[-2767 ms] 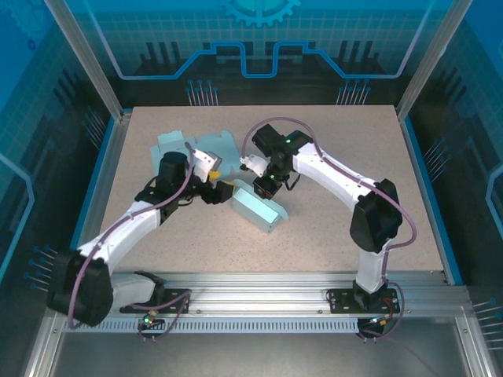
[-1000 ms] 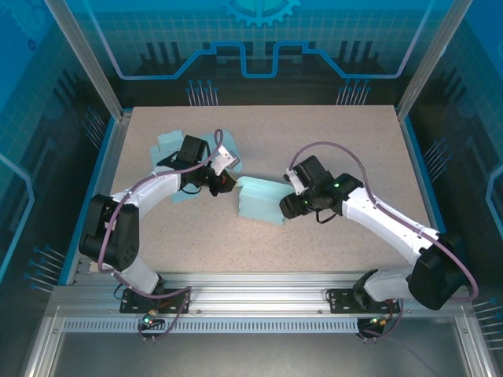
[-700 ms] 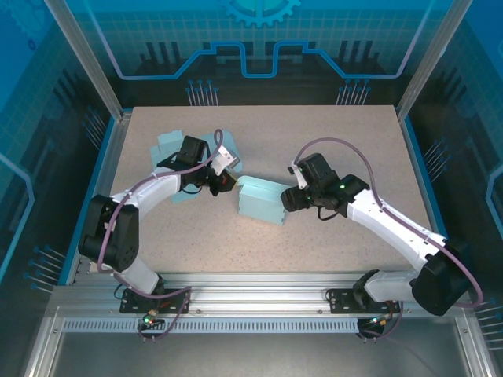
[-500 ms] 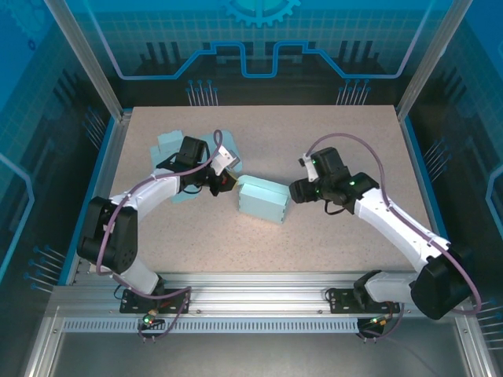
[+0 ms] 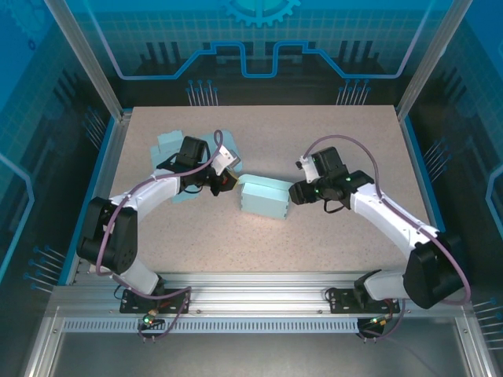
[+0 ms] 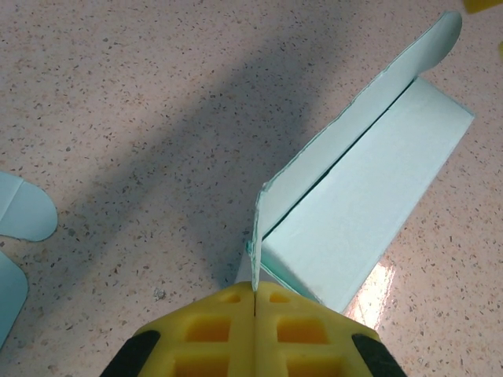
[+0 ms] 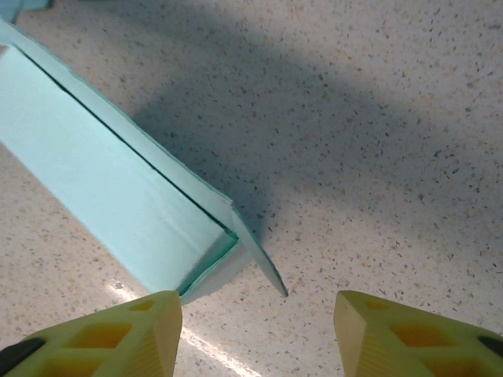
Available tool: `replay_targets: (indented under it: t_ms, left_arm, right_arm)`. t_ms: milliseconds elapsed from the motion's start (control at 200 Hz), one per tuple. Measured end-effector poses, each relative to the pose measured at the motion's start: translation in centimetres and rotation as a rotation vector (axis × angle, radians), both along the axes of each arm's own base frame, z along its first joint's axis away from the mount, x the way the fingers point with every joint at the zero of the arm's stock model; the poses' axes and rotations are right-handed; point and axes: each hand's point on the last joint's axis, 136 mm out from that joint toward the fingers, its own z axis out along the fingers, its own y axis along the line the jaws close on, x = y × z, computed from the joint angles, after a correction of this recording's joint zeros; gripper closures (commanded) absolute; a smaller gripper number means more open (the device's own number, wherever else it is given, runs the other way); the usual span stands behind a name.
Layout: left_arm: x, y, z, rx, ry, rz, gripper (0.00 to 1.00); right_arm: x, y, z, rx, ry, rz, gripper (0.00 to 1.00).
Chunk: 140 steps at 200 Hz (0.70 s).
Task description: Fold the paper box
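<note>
On the table (image 5: pixel 330 133), at its middle, we find the paper box (image 5: pixel 263 196) formed into a sleeve, ends not yet closed. Our left gripper (image 6: pixel 255 289) pinches its left end, and our right gripper (image 7: pixel 255 302) gapes beside its right end.

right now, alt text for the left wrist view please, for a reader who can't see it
The yellow left tool is shut on the near end of the long raised flap of a pale teal paper box. The box lies on a speckled table, stretching away to the upper right.
</note>
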Motion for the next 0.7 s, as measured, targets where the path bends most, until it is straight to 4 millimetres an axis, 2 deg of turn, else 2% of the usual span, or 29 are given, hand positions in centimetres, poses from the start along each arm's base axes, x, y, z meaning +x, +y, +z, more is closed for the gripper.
replay_targets:
  t_ms: [135,295,415,560,700]
  left_arm:
    - [0.0,-0.1,0.0,0.0,0.0,-0.002,1.0]
    - [0.0,-0.1,0.0,0.0,-0.001,-0.002,1.0]
    - [0.0,-0.1,0.0,0.003,-0.001,-0.001,1.0]
    - [0.1,-0.1,-0.1,0.013,-0.003,0.008,1.0]
    - [0.3,-0.3,0.0,0.026,-0.017,0.034,1.0]
  right_arm:
    - [0.5,0.2,-1.0,-0.022,0.027,0.009,0.52]
    - [1.1,0.8,-0.9,-0.014,0.028,0.019,0.56]
    - [1.3,1.1,-0.4,-0.003,0.019,0.019,0.67]
    - [1.6,1.4,0.5,0.005,0.005,0.017,0.84]
    - [1.8,1.8,0.8,-0.002,0.01,0.0,0.88]
